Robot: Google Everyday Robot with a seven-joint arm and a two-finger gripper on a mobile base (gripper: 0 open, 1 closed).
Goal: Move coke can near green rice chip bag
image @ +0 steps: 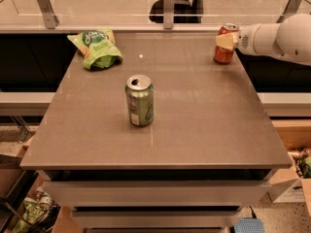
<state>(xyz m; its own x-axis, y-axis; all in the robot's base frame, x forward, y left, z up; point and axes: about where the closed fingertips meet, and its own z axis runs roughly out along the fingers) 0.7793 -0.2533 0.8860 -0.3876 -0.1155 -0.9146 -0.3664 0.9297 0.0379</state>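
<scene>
Gripper [225,41]: at the table's [204,125] far right, against the coke can's upper part; grip cannot be told.
Coke can [223,56]: upright, long axis vertical, silver top up.
Green rice chip bag [97,47]: far left, well apart.
Green can [140,101]: upright, mid-table.

One coke can [224,56], one green can [140,103] and one chip bag [98,48] were on one table [209,130]. One gripper [225,41] was at two o'clock.
</scene>
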